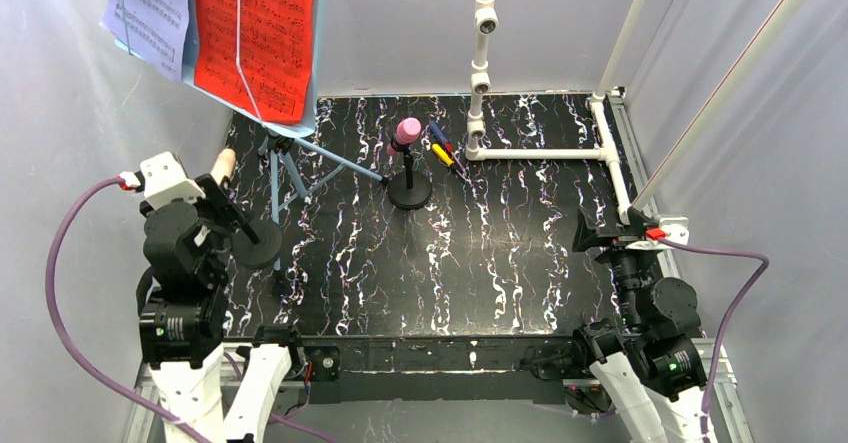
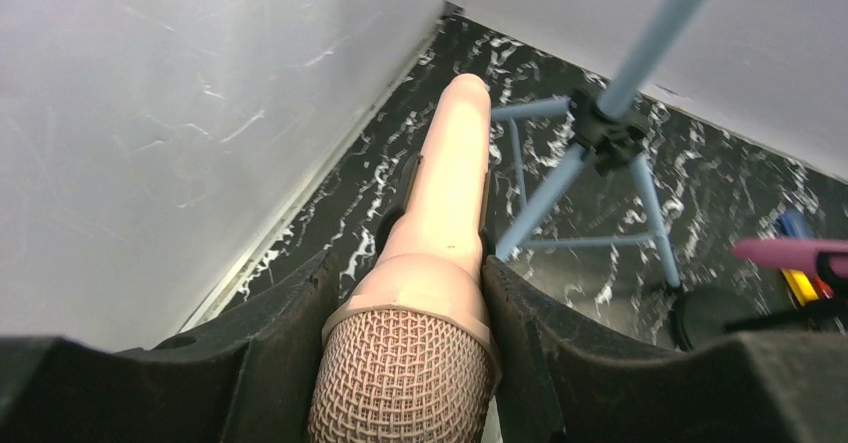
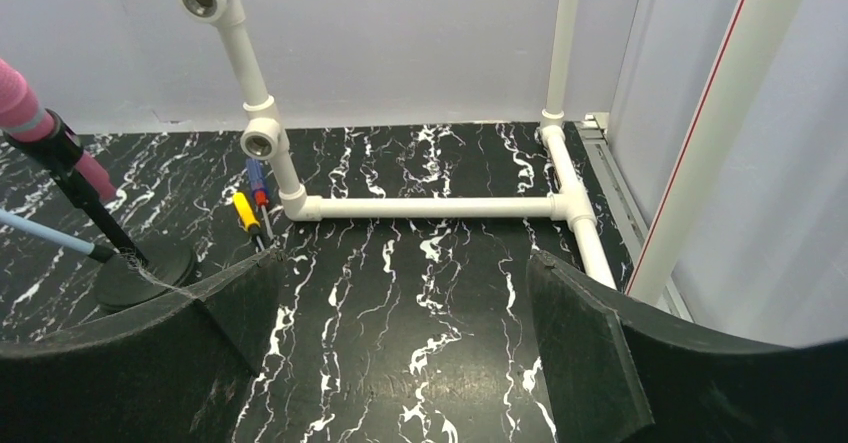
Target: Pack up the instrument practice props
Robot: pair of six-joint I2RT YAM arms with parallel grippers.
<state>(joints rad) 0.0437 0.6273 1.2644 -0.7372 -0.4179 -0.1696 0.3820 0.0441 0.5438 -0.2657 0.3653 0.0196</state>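
Top view: the left gripper (image 1: 228,201), at middle left of the frame, is clamped on the beige microphone (image 1: 224,166). In the left wrist view the jaws press on both sides of its collar, just behind the mesh head at bottom centre, and its handle points away toward the white wall (image 2: 150,143). A black round base (image 1: 258,245) with a stem and clip sits just beside this gripper on the marbled table (image 1: 500,263).

The music rack (image 1: 318,53) fills the upper left, carrying the red page (image 1: 255,33) and the lavender page (image 1: 150,8). Its tripod legs (image 1: 290,168) stand below. One leg reaches right, ending just beside the black holder (image 1: 410,193) at upper centre, in which the pink microphone (image 1: 407,131) is clipped.

Yellow- and blue-handled tools (image 1: 442,150) lie between that holder and the white pipe frame (image 1: 530,153) at upper right.

The right gripper (image 3: 405,273), at middle right of the top view, has its jaws spread wide and grips nothing.
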